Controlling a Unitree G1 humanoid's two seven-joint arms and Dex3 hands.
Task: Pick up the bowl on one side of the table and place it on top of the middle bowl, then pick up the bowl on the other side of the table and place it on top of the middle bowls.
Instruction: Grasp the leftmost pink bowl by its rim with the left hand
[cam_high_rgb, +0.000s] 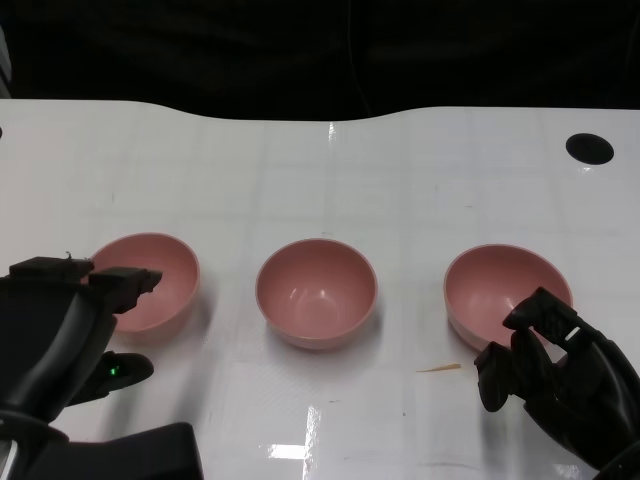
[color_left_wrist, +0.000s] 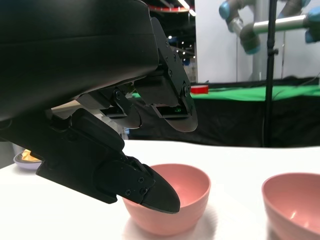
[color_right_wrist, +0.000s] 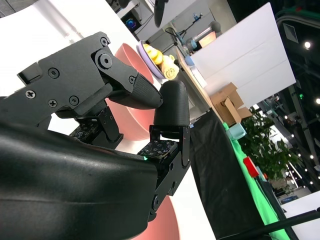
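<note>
Three pink bowls sit in a row on the white table (cam_high_rgb: 400, 170), none stacked yet. The middle bowl (cam_high_rgb: 316, 292) stands upright between the other two, well apart from each. The left bowl (cam_high_rgb: 150, 281) has the left hand (cam_high_rgb: 75, 320) right at its near rim; the left wrist view shows the fingers (color_left_wrist: 150, 190) spread, one low in front of the bowl's wall and others above its rim, with nothing clamped between them. The right bowl (cam_high_rgb: 505, 290) has the right hand (cam_high_rgb: 550, 370) at its near edge, its fingers partly curled; whether they touch the rim cannot be told, and they hold nothing that shows. A thin pale sliver (cam_high_rgb: 438, 369) lies on the table between the middle and right bowls.

The step in hand looks like the first grasp, probably of the left bowl. To do it well, the hand should straddle the rim, one finger inside and one against the outer wall, close firmly, lift straight up without tilting, then carry it over the middle bowl and lower it centred so it nests
</note>
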